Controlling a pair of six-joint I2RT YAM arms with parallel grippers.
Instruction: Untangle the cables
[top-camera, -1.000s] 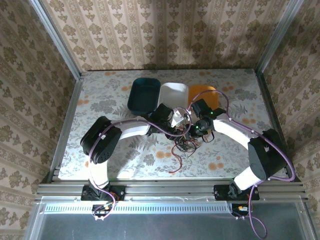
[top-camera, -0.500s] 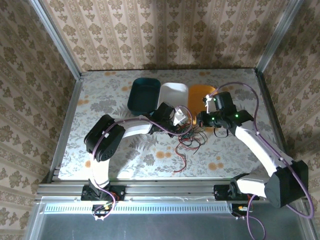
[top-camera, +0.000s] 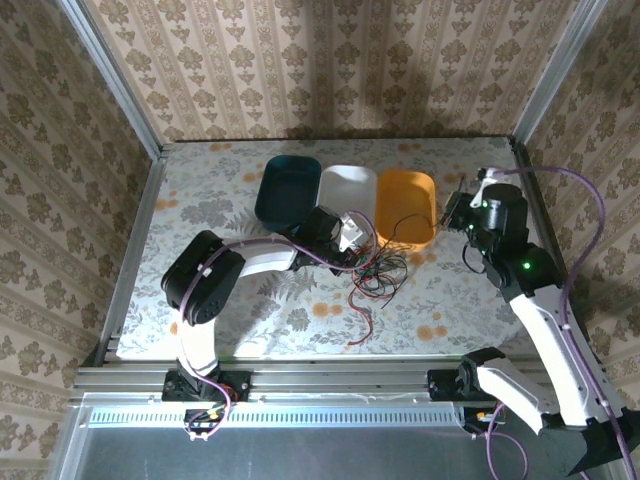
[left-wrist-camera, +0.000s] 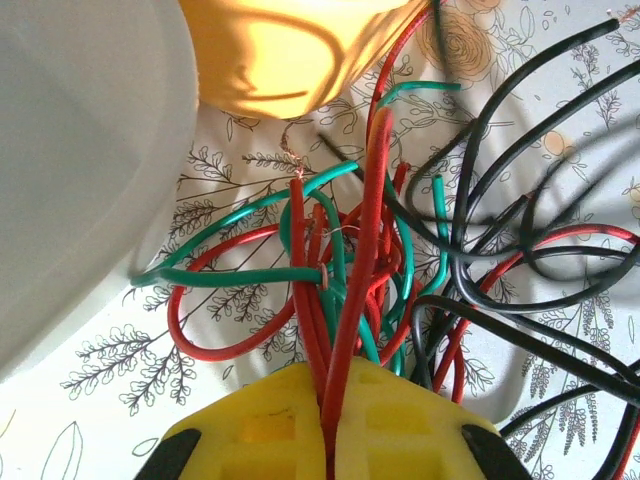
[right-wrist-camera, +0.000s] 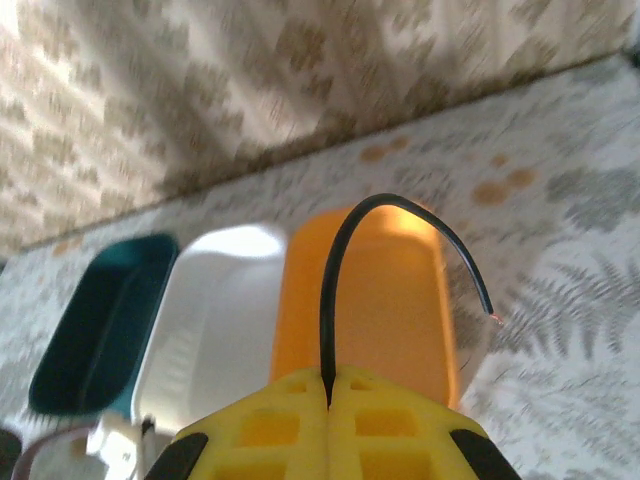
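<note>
The right end effector (right-wrist-camera: 329, 398) is pinching one black cable (right-wrist-camera: 340, 250), still trailing from the tangle, toward the bench's (top-camera: 220, 300) far right corner, while the left end effector (left-wrist-camera: 330, 430), clamped on red strands (left-wrist-camera: 352, 300), is anchoring the mid-bench tangle (top-camera: 378, 272), which mostly awaits separating.

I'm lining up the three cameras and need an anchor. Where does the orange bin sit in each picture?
Top external: orange bin at the far middle of the table, rightmost of three bins.
Left wrist: orange bin at the top edge, beyond the tangled cables.
Right wrist: orange bin at centre, behind the black cable.
Shared landmark: the white bin, immediately on its left.
</note>
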